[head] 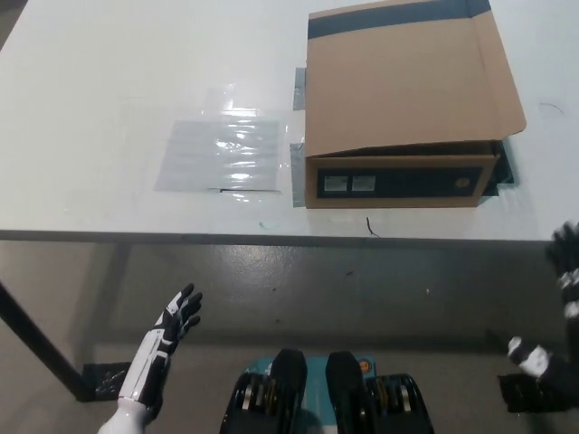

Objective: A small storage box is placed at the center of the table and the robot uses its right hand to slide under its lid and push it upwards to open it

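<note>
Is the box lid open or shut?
Slightly open: the lid sits slightly raised over the cardboard box, its front edge leaving a dark gap above the front face.

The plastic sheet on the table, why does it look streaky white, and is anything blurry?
Head view: overhead light glares off the wrinkled plastic sheet; the box is sharp; the right robot hand at the edge is smeared.

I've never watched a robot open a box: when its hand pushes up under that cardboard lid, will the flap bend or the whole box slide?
The lid looks like thin cardboard, so it probably flexes. The box seems light and might slide on the smooth table.
</note>
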Robot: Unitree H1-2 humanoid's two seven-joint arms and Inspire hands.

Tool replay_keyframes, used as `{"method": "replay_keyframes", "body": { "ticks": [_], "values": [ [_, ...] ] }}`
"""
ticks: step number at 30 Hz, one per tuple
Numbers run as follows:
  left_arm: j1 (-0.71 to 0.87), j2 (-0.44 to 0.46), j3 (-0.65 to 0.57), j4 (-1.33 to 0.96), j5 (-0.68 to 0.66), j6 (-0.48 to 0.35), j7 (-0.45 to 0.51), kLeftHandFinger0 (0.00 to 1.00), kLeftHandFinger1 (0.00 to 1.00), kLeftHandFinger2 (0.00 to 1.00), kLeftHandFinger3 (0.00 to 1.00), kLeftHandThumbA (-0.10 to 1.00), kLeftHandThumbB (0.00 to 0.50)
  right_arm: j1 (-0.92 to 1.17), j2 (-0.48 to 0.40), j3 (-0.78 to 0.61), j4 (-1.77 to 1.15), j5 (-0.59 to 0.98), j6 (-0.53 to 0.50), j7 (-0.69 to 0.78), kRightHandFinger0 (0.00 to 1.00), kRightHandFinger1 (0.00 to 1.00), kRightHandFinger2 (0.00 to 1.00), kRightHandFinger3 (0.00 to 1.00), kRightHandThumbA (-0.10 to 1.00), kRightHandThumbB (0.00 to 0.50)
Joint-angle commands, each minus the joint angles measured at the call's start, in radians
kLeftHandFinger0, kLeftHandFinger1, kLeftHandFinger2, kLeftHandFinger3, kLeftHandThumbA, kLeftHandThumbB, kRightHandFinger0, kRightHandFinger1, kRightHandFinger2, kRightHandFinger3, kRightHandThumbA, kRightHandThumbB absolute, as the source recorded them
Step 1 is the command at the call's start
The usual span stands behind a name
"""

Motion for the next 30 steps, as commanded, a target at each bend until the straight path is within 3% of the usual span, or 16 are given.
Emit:
{"method": "replay_keyframes", "body": {
  "ticks": [1, 5, 9, 14, 30],
  "values": [
    [-0.028, 0.01, -0.002, -0.006, -0.02, -0.055, -0.024, 1.0, 1.0, 1.0, 1.0, 1.0, 0.5, -0.111, -0.027, -0.05, -0.023, 0.125, 0.006, -0.013, 1.0, 1.0, 1.0, 1.0, 1.0, 0.277],
    [-0.02, 0.012, -0.005, -0.012, -0.012, -0.055, -0.019, 1.0, 1.0, 1.0, 1.0, 1.0, 0.5, -0.192, -0.029, -0.091, 0.006, 0.271, 0.075, -0.027, 1.0, 1.0, 1.0, 1.0, 1.0, 0.232],
    [-0.023, 0.011, -0.005, -0.004, -0.015, -0.055, -0.024, 1.0, 1.0, 1.0, 1.0, 1.0, 0.5, -0.285, -0.025, -0.138, 0.091, 0.354, 0.121, -0.036, 1.0, 1.0, 1.0, 1.0, 1.0, 0.23],
    [-0.021, 0.007, -0.004, -0.005, -0.023, -0.055, -0.032, 1.0, 1.0, 1.0, 1.0, 1.0, 0.5, -0.389, -0.007, -0.18, 0.224, 0.42, 0.14, -0.021, 1.0, 1.0, 1.0, 1.0, 1.0, 0.273],
    [-0.021, 0.008, -0.007, -0.001, -0.013, -0.055, -0.028, 1.0, 1.0, 1.0, 1.0, 1.0, 0.5, -0.648, 0.025, -0.241, 0.601, 0.45, 0.135, 0.019, 1.0, 1.0, 1.0, 1.0, 1.0, 0.316]
  ]
}}
